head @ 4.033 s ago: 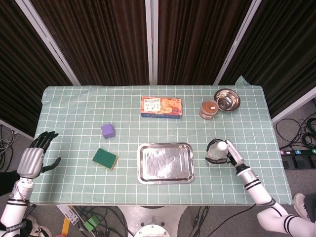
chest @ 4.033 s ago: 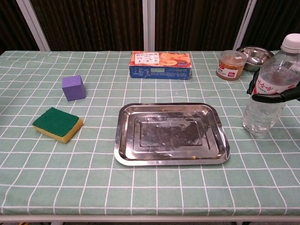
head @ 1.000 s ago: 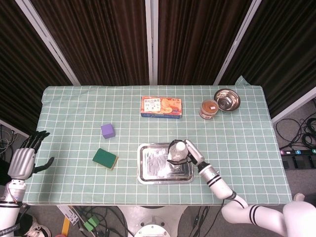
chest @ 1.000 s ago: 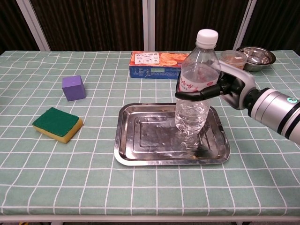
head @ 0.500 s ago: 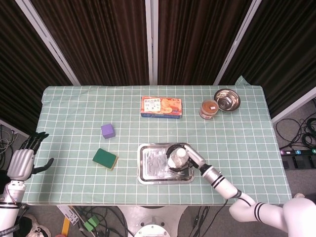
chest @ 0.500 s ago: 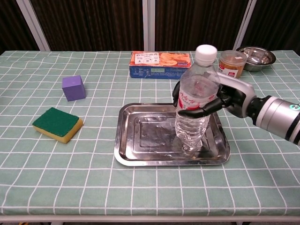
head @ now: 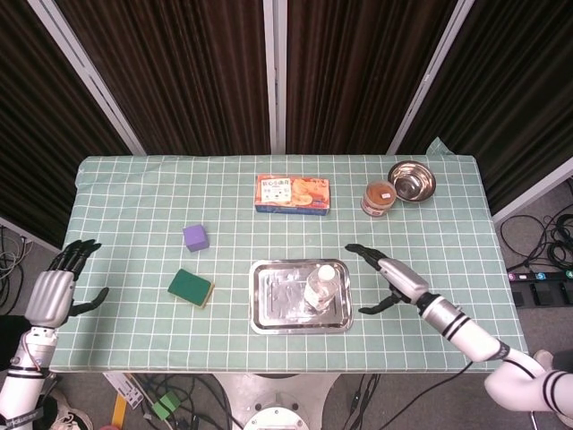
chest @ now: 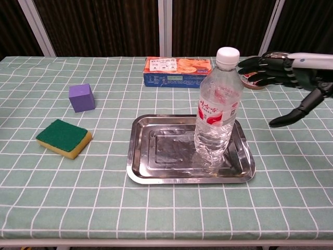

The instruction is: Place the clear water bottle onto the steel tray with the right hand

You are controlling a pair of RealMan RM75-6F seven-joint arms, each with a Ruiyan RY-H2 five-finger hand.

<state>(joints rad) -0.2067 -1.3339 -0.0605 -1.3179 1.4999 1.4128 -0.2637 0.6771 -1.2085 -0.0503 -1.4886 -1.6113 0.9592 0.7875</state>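
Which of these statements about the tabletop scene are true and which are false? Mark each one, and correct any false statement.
1. The water bottle stands upright on the steel tray. True.
2. The right hand grips the bottle. False: it is open, apart from the bottle.
3. The purple cube lies on the tray. False: it sits on the tablecloth, beyond the green sponge.
4. The left hand holds nothing. True.
5. The bottle's cap is off. False: a white cap is on.
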